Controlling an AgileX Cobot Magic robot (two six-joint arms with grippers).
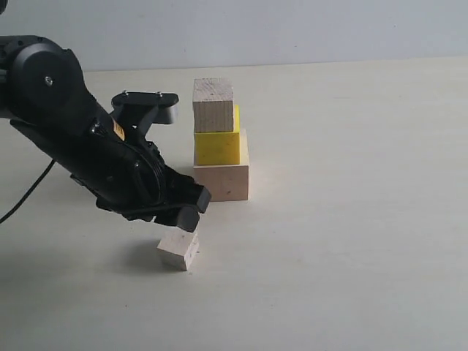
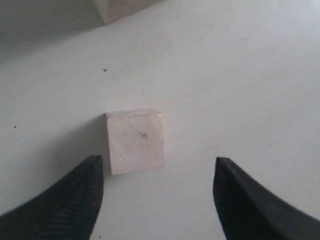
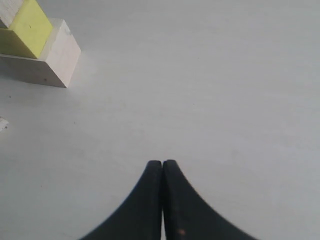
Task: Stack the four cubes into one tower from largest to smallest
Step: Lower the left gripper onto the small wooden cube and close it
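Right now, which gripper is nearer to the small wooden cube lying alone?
Left. The left gripper hangs open just above the small cube. The right gripper is shut over the table, not seen in the exterior view.

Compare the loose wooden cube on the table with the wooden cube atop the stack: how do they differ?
The loose cube is smaller than the top cube. The loose cube lies on the table; the top cube rests on the yellow cube. Both are pale plain wood.

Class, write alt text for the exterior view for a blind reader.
The black left gripper hangs open just above a small wooden cube on a pale table. Behind, a yellow cube sits on a large wooden cube, with a medium wooden cube on top.
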